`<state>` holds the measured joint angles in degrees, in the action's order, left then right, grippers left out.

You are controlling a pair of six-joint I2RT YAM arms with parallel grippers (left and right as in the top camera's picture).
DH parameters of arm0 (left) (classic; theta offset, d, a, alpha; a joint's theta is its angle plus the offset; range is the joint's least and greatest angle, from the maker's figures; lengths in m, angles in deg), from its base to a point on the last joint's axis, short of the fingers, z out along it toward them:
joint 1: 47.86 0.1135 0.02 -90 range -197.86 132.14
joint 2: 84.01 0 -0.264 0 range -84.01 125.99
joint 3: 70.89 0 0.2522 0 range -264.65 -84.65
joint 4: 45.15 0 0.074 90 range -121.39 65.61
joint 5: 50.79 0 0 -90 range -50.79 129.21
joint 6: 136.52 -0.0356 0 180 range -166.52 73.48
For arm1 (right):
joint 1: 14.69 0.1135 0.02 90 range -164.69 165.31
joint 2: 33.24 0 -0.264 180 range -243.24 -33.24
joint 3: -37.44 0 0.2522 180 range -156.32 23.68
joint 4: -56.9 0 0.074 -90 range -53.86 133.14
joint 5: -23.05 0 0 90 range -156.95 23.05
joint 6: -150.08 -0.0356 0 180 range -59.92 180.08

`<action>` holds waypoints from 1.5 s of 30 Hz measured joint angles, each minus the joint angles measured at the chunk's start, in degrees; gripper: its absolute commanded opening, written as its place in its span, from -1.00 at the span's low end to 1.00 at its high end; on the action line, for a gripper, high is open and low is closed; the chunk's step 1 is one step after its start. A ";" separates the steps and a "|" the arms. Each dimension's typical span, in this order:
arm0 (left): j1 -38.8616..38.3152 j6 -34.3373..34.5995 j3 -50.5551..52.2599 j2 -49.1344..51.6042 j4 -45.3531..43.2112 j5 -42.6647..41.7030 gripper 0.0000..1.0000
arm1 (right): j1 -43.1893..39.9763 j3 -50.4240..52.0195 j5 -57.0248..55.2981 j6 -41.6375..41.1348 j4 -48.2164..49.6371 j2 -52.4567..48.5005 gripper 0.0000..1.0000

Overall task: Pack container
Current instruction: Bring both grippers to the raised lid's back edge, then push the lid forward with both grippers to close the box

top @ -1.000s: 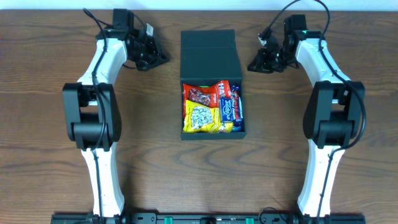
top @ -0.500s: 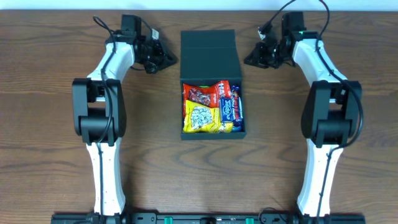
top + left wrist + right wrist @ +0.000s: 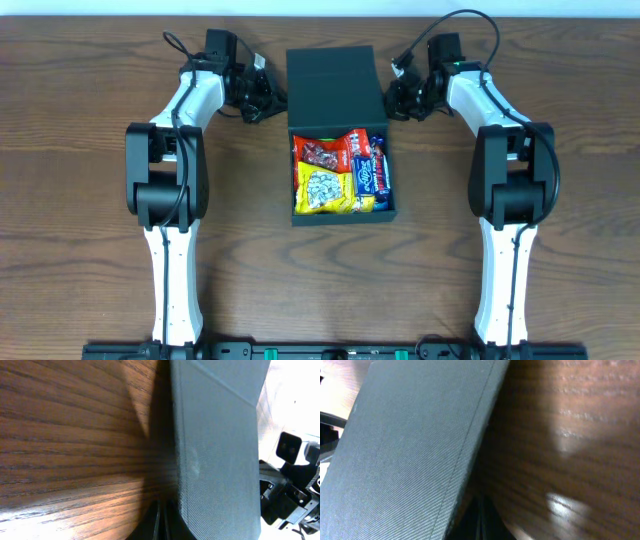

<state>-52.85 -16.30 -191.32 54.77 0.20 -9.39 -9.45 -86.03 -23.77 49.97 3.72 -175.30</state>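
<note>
On the table (image 3: 80,200), dark matte container (image 3: 336,85), open.

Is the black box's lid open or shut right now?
Open: the container has its lid swung back, and snack packets show inside.

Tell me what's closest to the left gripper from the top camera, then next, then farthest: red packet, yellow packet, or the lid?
From the left gripper:
1. lid, just beside it.
2. red packet, inside, at the back.
3. yellow packet, inside, nearer the front.
</note>
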 measured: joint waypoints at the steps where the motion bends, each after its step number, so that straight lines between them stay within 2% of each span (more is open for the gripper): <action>1: 0.00 -0.02 0.00 0.00 -0.11 -0.22 -0.89 | -0.02 0.00 0.48 0.02 0.76 -0.02 -0.97; 9: 0.39 -1.33 -0.04 0.00 -0.22 -2.89 -0.89 | -0.22 0.00 4.50 0.72 3.69 0.00 -0.98; 18: 0.28 -9.20 -5.51 -0.04 5.25 -3.80 -0.89 | -0.92 0.00 8.31 5.75 3.72 0.98 -0.97; 25: -0.07 -14.67 -7.58 -3.23 7.02 -4.20 -0.89 | -1.42 0.07 8.68 11.61 3.69 7.91 -0.97; 30: -0.44 -18.12 -7.63 -9.49 8.59 -4.17 -0.89 | -1.40 0.04 9.40 14.60 3.26 14.32 -0.98; 38: -0.55 -26.95 -7.91 -19.98 17.55 -1.51 -0.88 | -1.22 0.04 9.03 22.80 -7.45 21.64 -0.97; 45: -0.55 -36.57 -8.46 -27.80 29.14 3.89 -0.88 | 0.42 0.04 2.32 29.64 -18.49 27.08 -0.97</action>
<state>-53.40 -52.87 -199.78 26.97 29.34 -5.50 -9.04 -85.99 -21.45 79.61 -14.77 -148.22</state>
